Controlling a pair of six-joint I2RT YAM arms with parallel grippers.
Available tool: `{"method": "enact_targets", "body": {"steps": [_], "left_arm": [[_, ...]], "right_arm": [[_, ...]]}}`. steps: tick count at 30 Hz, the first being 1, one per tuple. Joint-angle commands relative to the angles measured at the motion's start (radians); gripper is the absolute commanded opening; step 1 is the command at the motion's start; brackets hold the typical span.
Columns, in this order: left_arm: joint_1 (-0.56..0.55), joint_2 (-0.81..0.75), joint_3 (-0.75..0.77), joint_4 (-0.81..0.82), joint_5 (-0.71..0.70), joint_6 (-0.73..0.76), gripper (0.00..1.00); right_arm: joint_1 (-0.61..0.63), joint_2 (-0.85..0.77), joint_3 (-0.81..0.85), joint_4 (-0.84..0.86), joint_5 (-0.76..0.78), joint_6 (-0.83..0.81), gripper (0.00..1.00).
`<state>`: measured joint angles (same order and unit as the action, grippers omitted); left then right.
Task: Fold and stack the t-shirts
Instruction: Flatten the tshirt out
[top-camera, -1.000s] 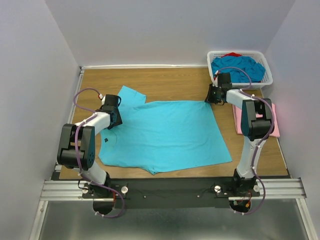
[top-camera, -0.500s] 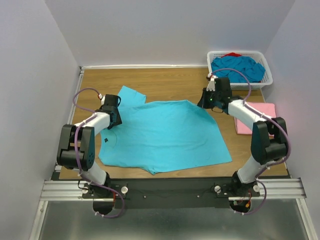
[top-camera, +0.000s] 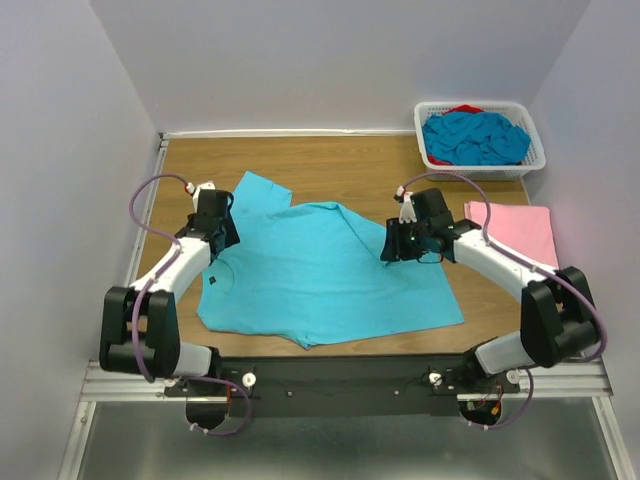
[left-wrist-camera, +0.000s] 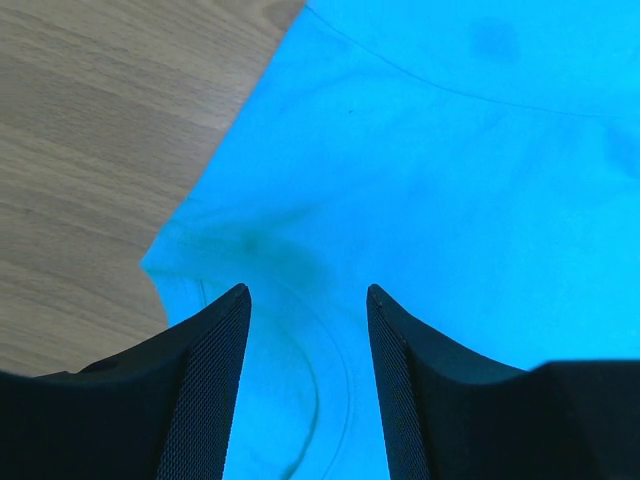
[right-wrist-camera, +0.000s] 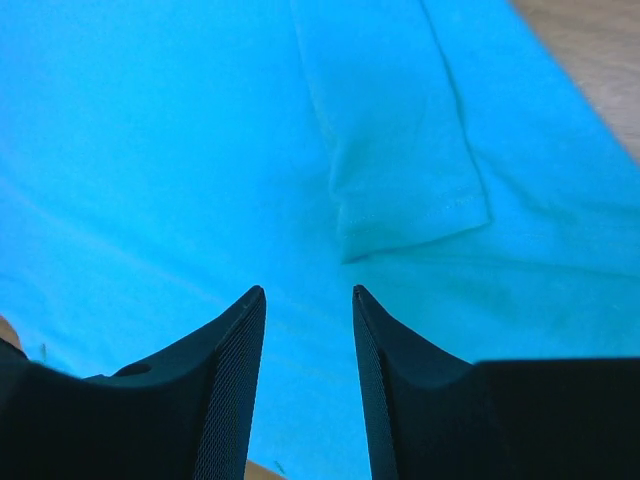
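I'm holding the left hand (left-wrist-camera: 305, 295) and right hand (right-wrist-camera: 305, 292) part-open and empty over the turquoise t-shirt (top-camera: 320, 270) spread mid-worktop (top-camera: 340, 165), at its 9 and 3 o'clock edges, readying a fold.

Both arms stretch forward, left gripper (left-wrist-camera: 307, 292) and right gripper (right-wrist-camera: 307, 290) pointing down, jaws parted

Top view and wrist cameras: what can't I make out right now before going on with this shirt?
- Basket, top view: blue cloth heaped with a red scrap behind; garments cannot be counted.
- Pink shirt, top view: near edge hidden under the right arm.
- Blue shirt: both wrist views cut off its outline; whether the left gripper or right gripper touches the cloth cannot be told.
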<state>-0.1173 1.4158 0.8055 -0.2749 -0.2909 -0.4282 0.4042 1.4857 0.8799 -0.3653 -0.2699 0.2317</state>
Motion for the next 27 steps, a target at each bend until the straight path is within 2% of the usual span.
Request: {"method": "enact_targets", "body": {"steps": [1,5,8,18,27], "left_arm": [[0.004,-0.122,-0.031,0.054,0.033,0.022,0.58],[0.004,-0.228,-0.071,0.086,0.052,0.039,0.58],[0.004,-0.274,-0.101,0.105,0.064,0.043,0.59],[0.004,-0.216,-0.075,0.115,0.084,0.046,0.58],[0.004,-0.198,-0.069,0.115,0.087,0.051,0.58]], "right_arm": [[0.001,-0.07,0.036,-0.037,0.11,0.05,0.48],[-0.01,-0.016,0.065,-0.037,0.208,0.096,0.45],[-0.074,0.031,0.051,0.009,0.201,0.139,0.43],[-0.127,0.137,0.021,0.115,0.061,0.144,0.36],[-0.128,0.186,-0.002,0.135,0.055,0.15,0.36]]}}
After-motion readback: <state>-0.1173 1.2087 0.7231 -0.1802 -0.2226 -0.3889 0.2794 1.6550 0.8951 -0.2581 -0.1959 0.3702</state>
